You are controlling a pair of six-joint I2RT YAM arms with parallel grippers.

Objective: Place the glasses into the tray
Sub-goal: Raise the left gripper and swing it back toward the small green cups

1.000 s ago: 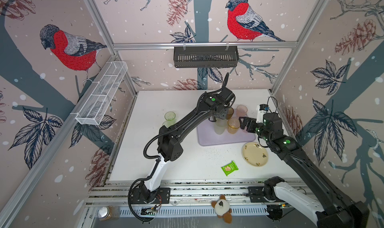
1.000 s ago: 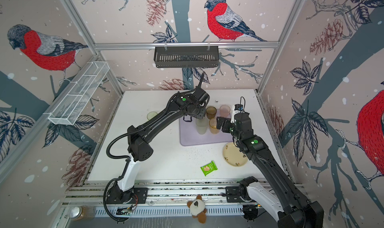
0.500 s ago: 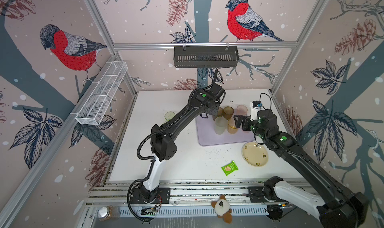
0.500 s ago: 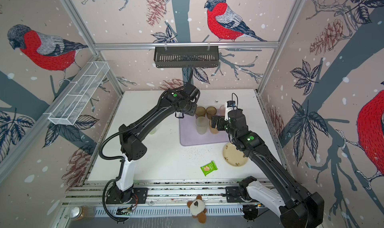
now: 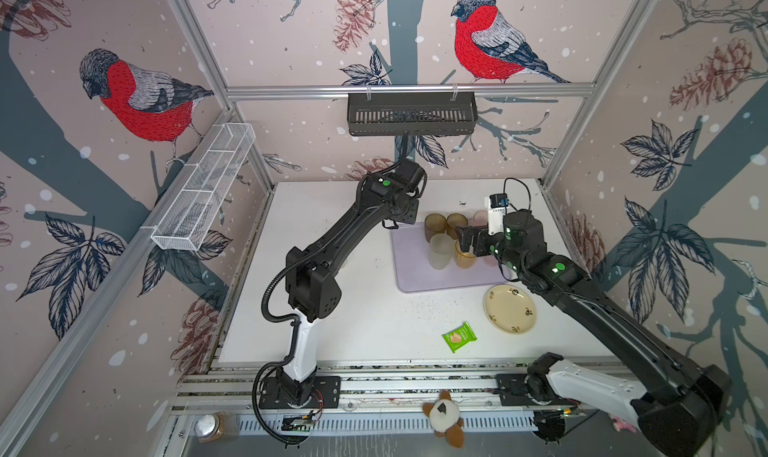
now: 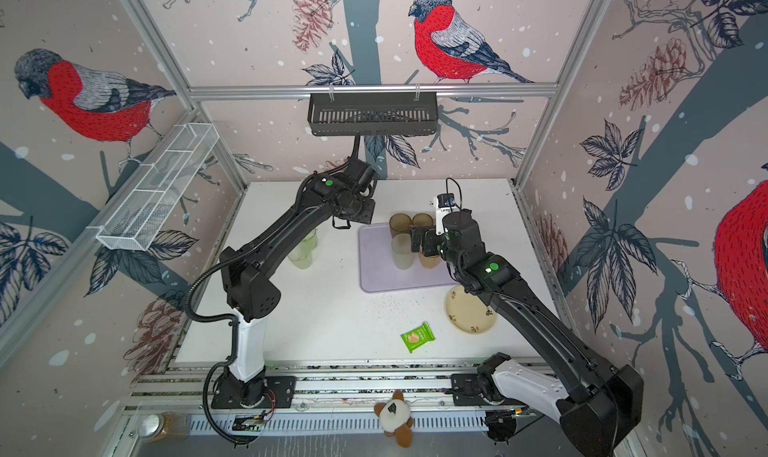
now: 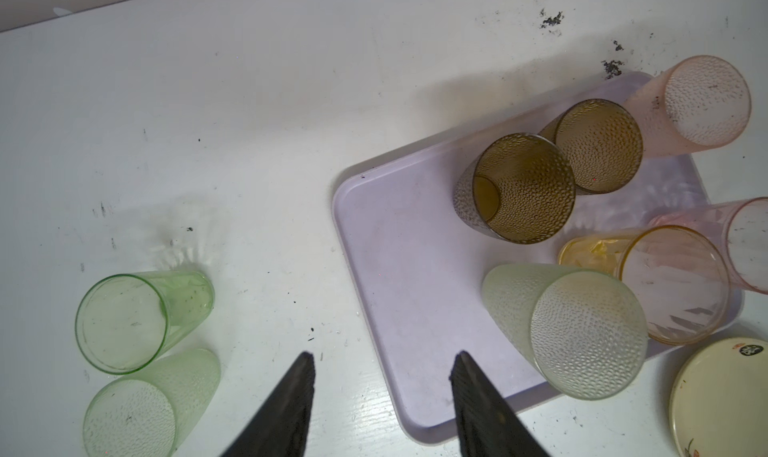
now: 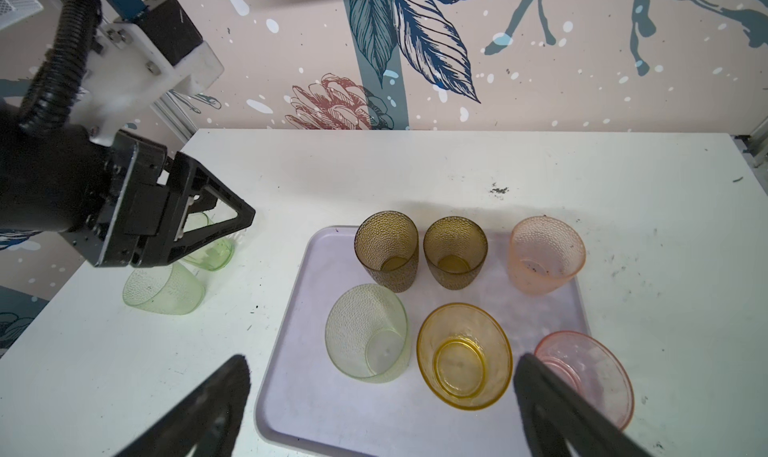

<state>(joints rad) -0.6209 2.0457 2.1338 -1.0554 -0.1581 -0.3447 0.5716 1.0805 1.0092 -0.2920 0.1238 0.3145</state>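
The lilac tray holds several glasses: two brown, one frosted pale, one amber and two pink. Two green glasses stand on the table left of the tray. My left gripper hangs open and empty above the tray's left edge. My right gripper is wide open and empty above the frosted and amber glasses.
A cream flowered plate lies right of the tray's near corner. A green packet lies nearer the front edge. A black slotted basket hangs on the back wall and a white wire rack on the left wall.
My left gripper has drawn back leftwards from the brown glasses to the tray's left edge, and its jaws have widened. The right gripper has moved left, further over the tray.
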